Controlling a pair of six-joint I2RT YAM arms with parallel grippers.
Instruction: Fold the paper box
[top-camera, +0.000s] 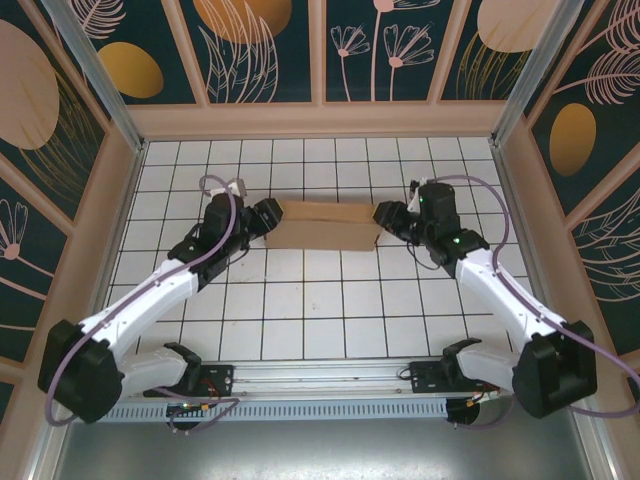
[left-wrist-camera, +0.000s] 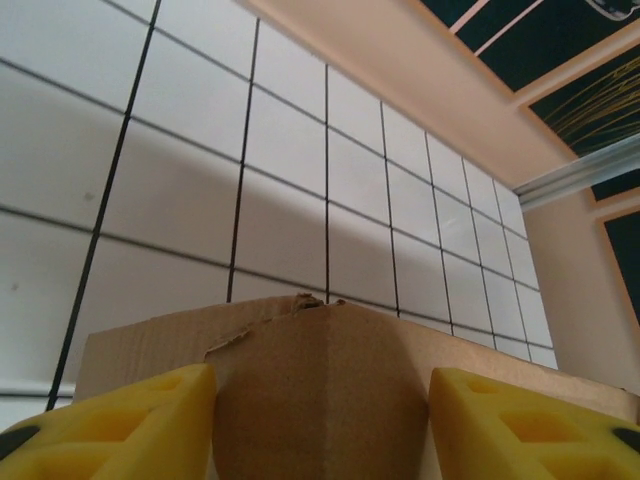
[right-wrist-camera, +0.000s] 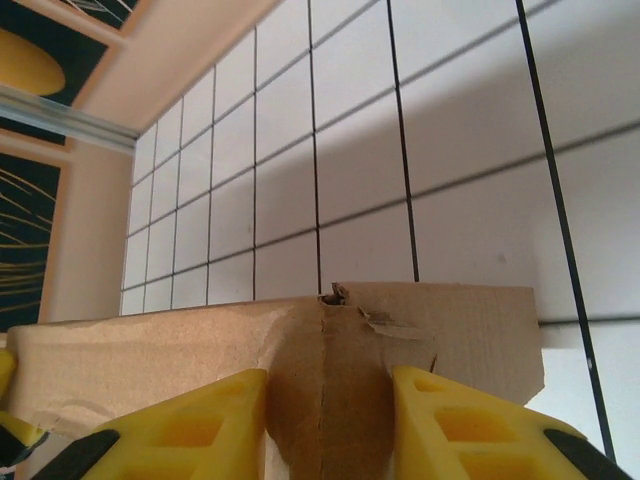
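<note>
yellow fingers (right-wrist-camera: 200, 420) of right jaws clench paper box (top-camera: 325, 225) end; left jaws straddle opposite end, grip undeterminable.

The left arm (top-camera: 150, 295) and the right arm (top-camera: 490, 285) are both showing long white shells between bulky black joints. A thin lilac cable (top-camera: 233, 215) is running along the left arm, and a similar cable (top-camera: 508, 225) is running along the right arm. A small green light (top-camera: 458, 238) is glowing on the black wrist part of the right arm. The left gripper (top-camera: 270, 214) and the right gripper (top-camera: 386, 215) are looking black from above. In the wrist views, the left gripper's fingers (left-wrist-camera: 120, 425) and the right gripper's fingers (right-wrist-camera: 190, 425) are showing bright yellow. They are blocky, with hollow pockets moulded in. The black bases (top-camera: 195, 375) are sitting on a silver rail (top-camera: 320, 385).
</note>
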